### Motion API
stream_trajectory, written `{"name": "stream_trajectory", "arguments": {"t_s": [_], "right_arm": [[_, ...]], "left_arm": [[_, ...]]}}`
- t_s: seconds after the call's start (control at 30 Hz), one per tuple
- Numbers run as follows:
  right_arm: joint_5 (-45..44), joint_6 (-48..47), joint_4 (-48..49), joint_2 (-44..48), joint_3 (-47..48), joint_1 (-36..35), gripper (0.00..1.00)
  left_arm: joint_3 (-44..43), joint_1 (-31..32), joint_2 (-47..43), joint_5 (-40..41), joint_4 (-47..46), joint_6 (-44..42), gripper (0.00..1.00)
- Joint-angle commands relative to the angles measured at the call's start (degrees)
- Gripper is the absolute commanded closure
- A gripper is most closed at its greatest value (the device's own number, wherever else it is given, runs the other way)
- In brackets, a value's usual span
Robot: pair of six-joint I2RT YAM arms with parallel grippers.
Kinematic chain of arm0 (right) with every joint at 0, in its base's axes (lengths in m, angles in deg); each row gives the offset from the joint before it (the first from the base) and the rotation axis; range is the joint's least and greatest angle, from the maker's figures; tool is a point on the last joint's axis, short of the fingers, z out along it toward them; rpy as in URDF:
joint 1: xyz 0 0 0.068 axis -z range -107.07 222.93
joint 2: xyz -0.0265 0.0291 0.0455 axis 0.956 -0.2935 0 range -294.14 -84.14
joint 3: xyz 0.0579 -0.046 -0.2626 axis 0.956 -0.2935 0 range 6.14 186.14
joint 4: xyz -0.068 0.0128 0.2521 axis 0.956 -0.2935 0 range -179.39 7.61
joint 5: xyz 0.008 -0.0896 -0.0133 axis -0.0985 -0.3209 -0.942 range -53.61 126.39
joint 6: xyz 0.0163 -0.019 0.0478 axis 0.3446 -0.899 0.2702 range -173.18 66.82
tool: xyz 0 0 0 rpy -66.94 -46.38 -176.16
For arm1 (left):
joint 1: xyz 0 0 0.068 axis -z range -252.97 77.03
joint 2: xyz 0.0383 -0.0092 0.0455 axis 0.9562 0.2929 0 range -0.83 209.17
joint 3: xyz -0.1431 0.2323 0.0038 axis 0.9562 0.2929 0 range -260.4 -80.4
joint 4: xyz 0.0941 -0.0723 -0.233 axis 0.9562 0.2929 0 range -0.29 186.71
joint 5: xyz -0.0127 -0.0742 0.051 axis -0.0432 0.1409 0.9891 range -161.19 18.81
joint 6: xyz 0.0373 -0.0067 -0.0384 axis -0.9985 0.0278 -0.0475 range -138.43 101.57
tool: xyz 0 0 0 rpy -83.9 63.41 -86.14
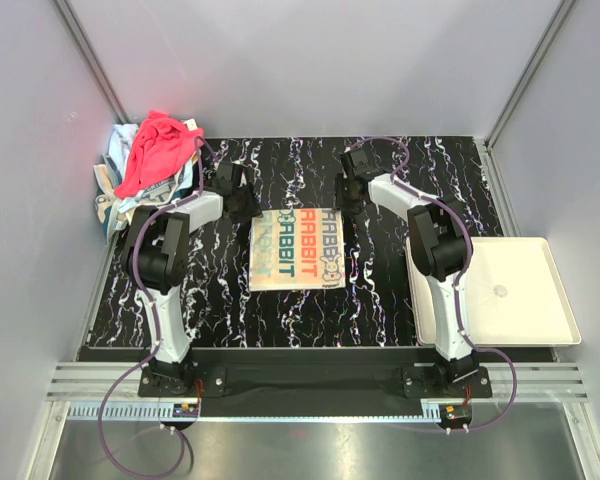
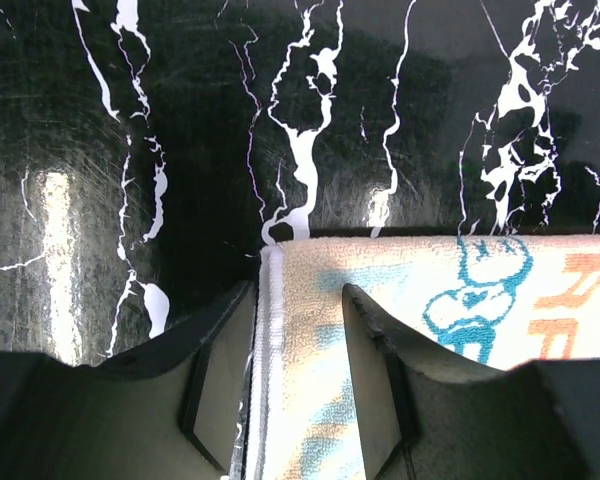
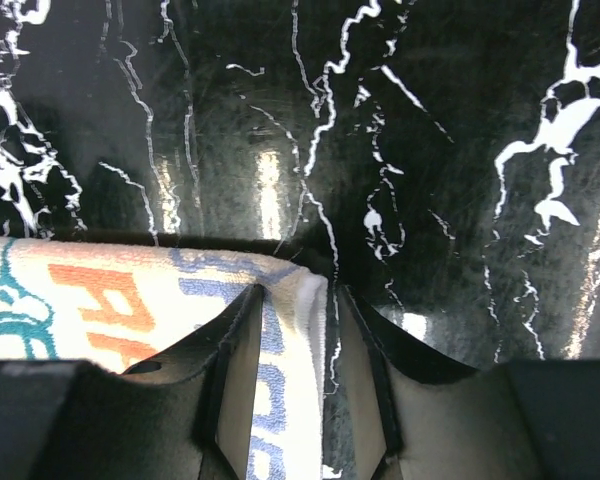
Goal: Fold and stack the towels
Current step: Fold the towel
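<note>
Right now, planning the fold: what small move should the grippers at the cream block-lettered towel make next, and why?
Probably close both. The left gripper and right gripper stand open, each astride a far corner of the flat cream terry towel with coloured block letters, gripping nothing yet.

We count one lettered towel (image 1: pixel 297 248) between the left pincer (image 1: pixel 250 212) and the right pincer (image 1: pixel 348 208). Left of the left pincer we see one tangled heap of towels (image 1: pixel 152 160), and right of the right pincer one tray (image 1: pixel 528 305).
</note>
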Motion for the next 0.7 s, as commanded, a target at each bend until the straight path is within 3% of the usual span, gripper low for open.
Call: {"name": "stream_trajectory", "arguments": {"t_s": [0.0,0.33,0.53,0.67], "right_arm": [[-2.71,-1.12,0.46,-1.09,1.63,0.35,0.57],[-2.18,-1.12,0.90,-2.14,1.90,0.35,0.69],[-2.00,-1.03,0.99,-2.05,2.25,0.35,0.83],[-2.35,-1.38,0.29,-1.70,3.39,0.35,0.88]], "left_arm": [[-1.88,0.15,0.84,1.59,-0.69,-1.26,0.53],[-3.46,0.23,2.24,1.06,-0.60,-1.35,0.59],[-3.55,0.41,2.42,1.06,-1.13,-1.09,0.72],[-3.38,0.50,1.46,1.59,-2.27,-1.09,0.80]]}}
